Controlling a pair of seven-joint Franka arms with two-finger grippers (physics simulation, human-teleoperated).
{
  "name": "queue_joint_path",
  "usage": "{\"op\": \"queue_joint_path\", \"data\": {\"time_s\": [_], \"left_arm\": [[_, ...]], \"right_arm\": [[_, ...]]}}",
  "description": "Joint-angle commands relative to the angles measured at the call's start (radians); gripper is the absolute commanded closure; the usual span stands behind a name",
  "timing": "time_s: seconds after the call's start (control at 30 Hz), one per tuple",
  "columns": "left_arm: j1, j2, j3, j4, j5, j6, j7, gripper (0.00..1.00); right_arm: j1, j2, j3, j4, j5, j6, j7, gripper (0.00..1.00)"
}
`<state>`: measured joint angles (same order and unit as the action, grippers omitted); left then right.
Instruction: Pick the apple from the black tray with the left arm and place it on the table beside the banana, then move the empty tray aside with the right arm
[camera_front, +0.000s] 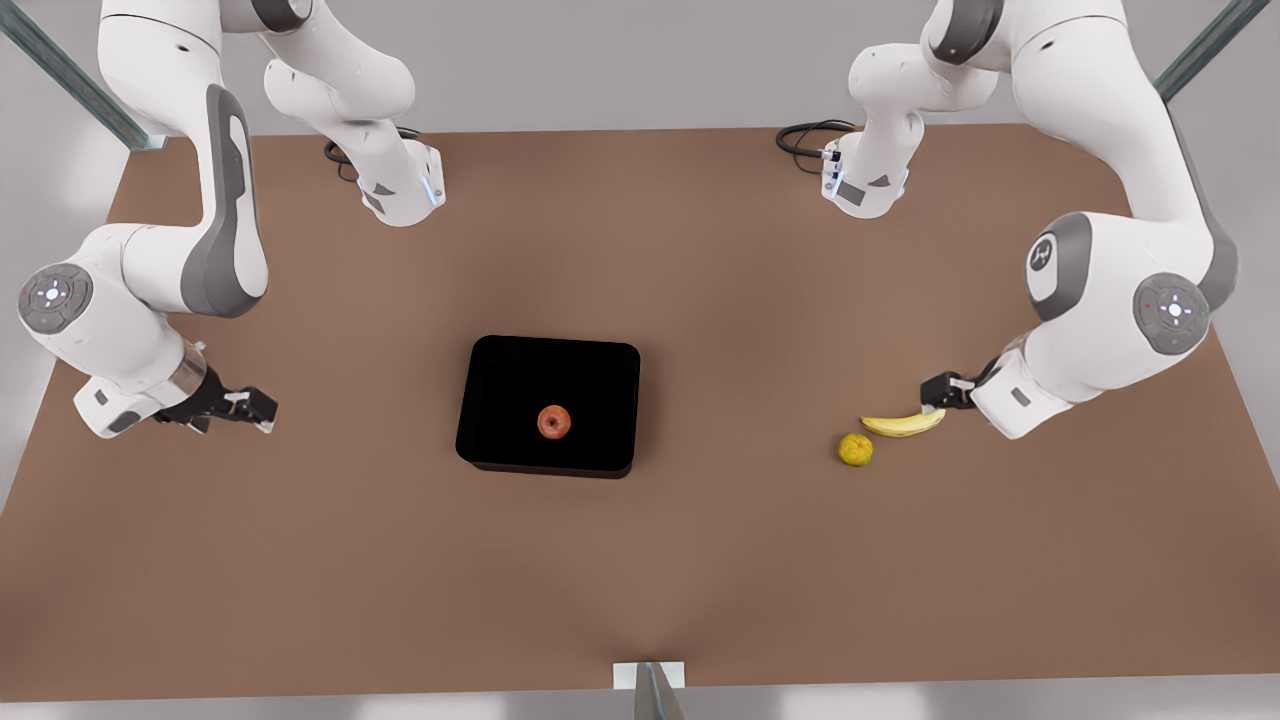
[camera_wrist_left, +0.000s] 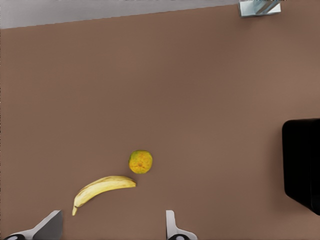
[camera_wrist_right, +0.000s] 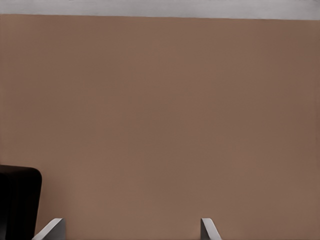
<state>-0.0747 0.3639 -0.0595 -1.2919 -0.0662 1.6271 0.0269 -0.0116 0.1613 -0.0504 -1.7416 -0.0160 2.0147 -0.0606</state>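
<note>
The left gripper (camera_front: 935, 392) hangs above the table (camera_front: 700, 250) at the front view's right, its fingers (camera_wrist_left: 172, 227) spread apart with nothing between them. Just off its tips lies the banana (camera_front: 903, 424), and a little beyond that sits a small yellow-green citrus fruit (camera_front: 855, 450), close to the banana; whether the two touch cannot be told. In the left wrist view the banana (camera_wrist_left: 102, 187) and citrus fruit (camera_wrist_left: 140, 162) lie just ahead of the fingertips, and an edge of the black tray (camera_wrist_left: 302, 162) shows well off to one side of them.

The right gripper (camera_front: 250, 405) waits over bare table at the front view's left, fingers (camera_wrist_right: 209, 231) likewise apart and empty. The right wrist view catches a rounded corner of the black tray (camera_wrist_right: 17, 200) off to one side of the fingers.

The black tray (camera_front: 500, 375) rests flat on the table between the two grippers, well apart from each. The apple (camera_front: 554, 422) sits inside it, stem dimple upward, nearer the tray's near rim than its far one.
</note>
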Motion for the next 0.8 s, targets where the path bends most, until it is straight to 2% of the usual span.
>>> {"op": "queue_joint_path", "data": {"time_s": [0.0, 0.1, 0.13, 0.2, 0.27, 0.37, 0.4, 0.53, 0.63, 0.77], "left_arm": [[0.0, 0.001, 0.0, -0.004, 0.016, 0.027, 0.002, 0.0], [-0.056, 0.012, -0.005, 0.005, 0.006, 0.028, -0.002, 0.0], [-0.117, 0.024, -0.026, -0.018, -0.007, 0.034, -0.041, 0.0], [-0.312, 0.092, -0.026, 0.04, 0.011, 0.066, -0.456, 0.0], [-0.408, 0.15, -0.028, 0.04, 0.069, 0.154, -0.639, 0.0], [-0.507, 0.26, -0.029, 0.045, 0.066, 0.321, -0.907, 0.0], [-0.527, 0.282, -0.029, 0.057, 0.069, 0.33, -0.961, 0.0], [-0.64, 0.365, -0.026, 0.068, 0.123, 0.483, -1.171, 0.0], [-0.724, 0.543, -0.017, 0.296, 0.241, 0.487, -1.285, 0.0], [-0.803, 0.606, -0.017, 0.307, 0.367, 0.534, -1.415, 0.0]], "right_arm": [[0.001, 0.0, 0.0, 0.001, 0.001, 0.042, -0.033, 0.0], [0.002, 0.024, 0.001, 0.001, -0.002, 0.038, -0.033, 0.0], [0.001, 0.098, 0.001, 0.019, -0.002, 0.041, -0.039, 0.0], [-0.001, 0.251, 0.0, 0.132, -0.021, 0.041, -0.038, 0.0], [-0.001, 0.251, 0.0, 0.186, -0.018, 0.026, -0.033, 0.0], [-0.001, 0.175, 0.003, 0.289, -0.022, -0.194, -0.036, 0.0], [-0.001, 0.175, 0.0, 0.303, -0.021, -0.212, -0.036, 0.0], [0.001, 0.181, 0.0, 0.303, -0.015, -0.212, -0.031, 0.0], [0.004, 0.185, 0.004, 0.303, -0.013, -0.212, -0.028, 0.0], [0.006, 0.193, 0.012, 0.303, -0.015, -0.212, -0.028, 0.0]]}}
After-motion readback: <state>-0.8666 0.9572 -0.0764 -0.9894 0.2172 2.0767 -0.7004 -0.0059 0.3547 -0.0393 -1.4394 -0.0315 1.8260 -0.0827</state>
